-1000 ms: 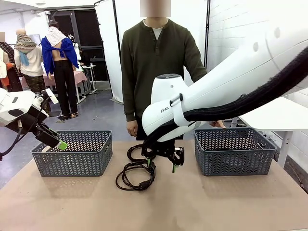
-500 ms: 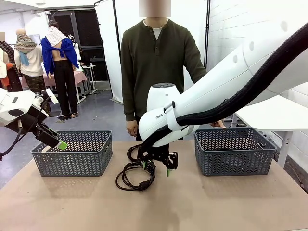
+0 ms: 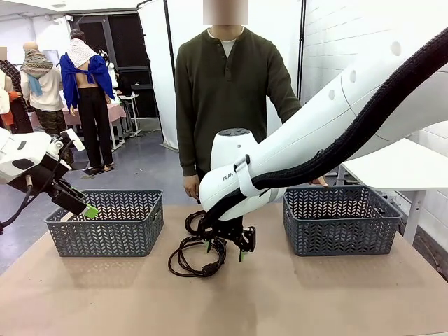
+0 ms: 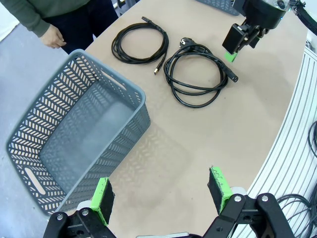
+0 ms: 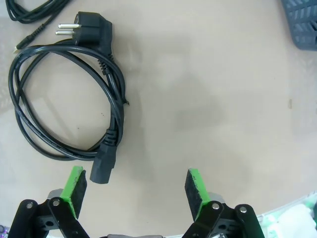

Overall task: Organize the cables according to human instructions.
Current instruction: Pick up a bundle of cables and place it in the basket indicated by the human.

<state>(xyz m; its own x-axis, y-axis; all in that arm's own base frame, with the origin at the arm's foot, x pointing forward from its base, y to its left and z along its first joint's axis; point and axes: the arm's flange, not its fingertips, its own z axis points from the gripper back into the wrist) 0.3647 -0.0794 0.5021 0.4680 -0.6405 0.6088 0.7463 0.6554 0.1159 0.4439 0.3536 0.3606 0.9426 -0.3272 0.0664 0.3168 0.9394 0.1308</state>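
Two coiled black cables lie on the brown table between the baskets. The nearer one (image 3: 196, 257) (image 4: 195, 74) (image 5: 64, 104) is a power cord with a two-pin plug and a block connector. Behind it rests a thinner coil (image 3: 194, 224) (image 4: 138, 42). My right gripper (image 3: 224, 250) (image 5: 134, 186) hangs open just right of the power cord, low over the table, its left pad (image 5: 75, 184) close to the block connector. Over the front edge of the left basket (image 3: 105, 222) (image 4: 74, 144), my left gripper (image 3: 87, 210) (image 4: 161, 191) is held open with nothing in it.
A second grey basket (image 3: 341, 218) stands at the right. A person stands at the far side of the table, one hand (image 3: 192, 186) hanging behind the cables and the other behind the right basket. Bare tabletop lies in front.
My right gripper has moved left and down, closer to the power cord. The left arm and the cables are unchanged.
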